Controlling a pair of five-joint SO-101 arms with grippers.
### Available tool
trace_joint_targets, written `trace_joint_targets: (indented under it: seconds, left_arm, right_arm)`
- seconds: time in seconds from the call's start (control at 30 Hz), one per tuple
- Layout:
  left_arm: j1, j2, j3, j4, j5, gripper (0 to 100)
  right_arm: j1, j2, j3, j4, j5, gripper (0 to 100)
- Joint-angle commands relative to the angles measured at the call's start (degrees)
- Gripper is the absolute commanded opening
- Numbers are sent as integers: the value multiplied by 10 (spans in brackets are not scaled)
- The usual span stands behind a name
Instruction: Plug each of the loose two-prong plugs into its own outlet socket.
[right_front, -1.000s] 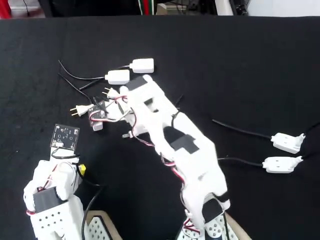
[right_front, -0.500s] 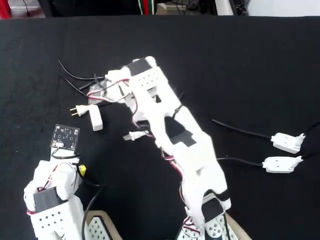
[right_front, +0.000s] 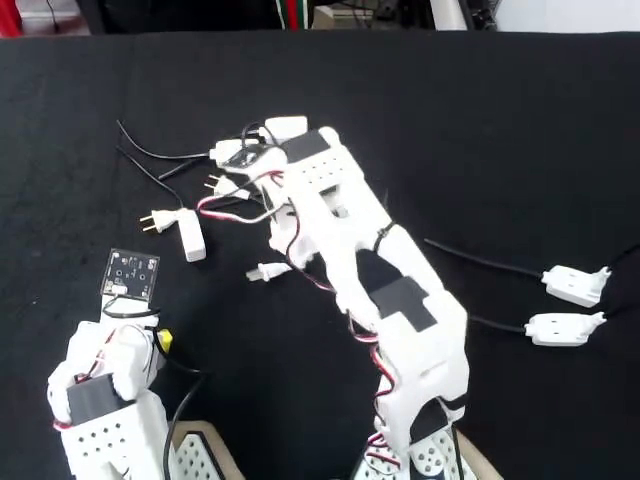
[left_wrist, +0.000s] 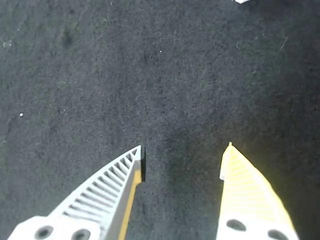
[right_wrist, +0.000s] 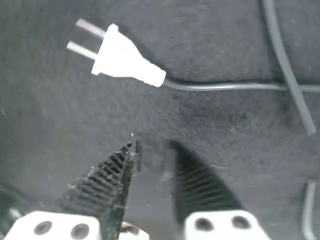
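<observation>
Two-prong plugs (right_front: 216, 184) are laid flat on the far left part of the black counter (right_front: 480, 120). One of them is seen in the high view just beside the end of the right arm (right_front: 340, 230). Its long axis runs across the counter and its prongs are aimed at the left edge.

The right wrist view shows this white plug (right_wrist: 122, 57) far more plainly: two bare prongs, a tapered body and a thin grey cord (right_wrist: 225, 86) leaving its rear. The right hand (right_wrist: 152, 150) is held just short of it, dark fingers parted by a narrow gap with nothing between them. In the high view this hand is hidden beneath the arm and its loose wires.

A second plug (right_front: 152, 221) is found nearer the left edge, prongs pointed left and slightly toward the near side. A white block (right_front: 190, 238) is set against its rear; whether the two are joined cannot be told.

Two white outlet sockets (right_front: 285, 127) are placed on the far side of the arm's tip, partly covered, with black cords trailing left.

The left hand (left_wrist: 184, 150) is spread wide over bare counter, one finger white and one yellow, gripping nothing. The left arm (right_front: 105, 395) is folded at the near left corner.

Two more white cord ends (right_front: 572, 285) are seen at the right edge; their type is hard to make out.
</observation>
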Motion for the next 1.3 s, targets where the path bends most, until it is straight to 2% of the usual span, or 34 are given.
trace_joint_targets:
  seconds: [0.0, 0.3, 0.5, 0.63, 0.77, 0.87, 0.93, 1.07, 1.27]
  left_arm:
    - [-6, -3, -5, 5, -4, 253]
    - [-6, -3, -5, 5, -4, 253]
    - [-6, -3, -5, 5, -4, 253]
    - [-6, -3, -5, 5, -4, 253]
    - [-6, -3, -5, 5, -4, 253]
    - [-6, -3, -5, 5, -4, 253]
    - [-6, -3, -5, 5, -4, 253]
    - [-6, -3, -5, 5, -4, 253]
    - [-6, -3, -5, 5, -4, 253]
  right_arm:
    - [-14, -46, 10, -11, -38, 64]
    - [-36, -48, 14, 20, -60, 67]
    - [-18, -48, 14, -16, -215, 67]
    - [1, -29, 19, -47, -402, 70]
    - [2, 12, 18, -76, -503, 187]
    - [2, 37, 18, -104, -536, 293]
    - [2, 45, 18, -115, -551, 323]
    - [3, 51, 22, -162, -555, 262]
    - [3, 52, 23, -185, -552, 57]
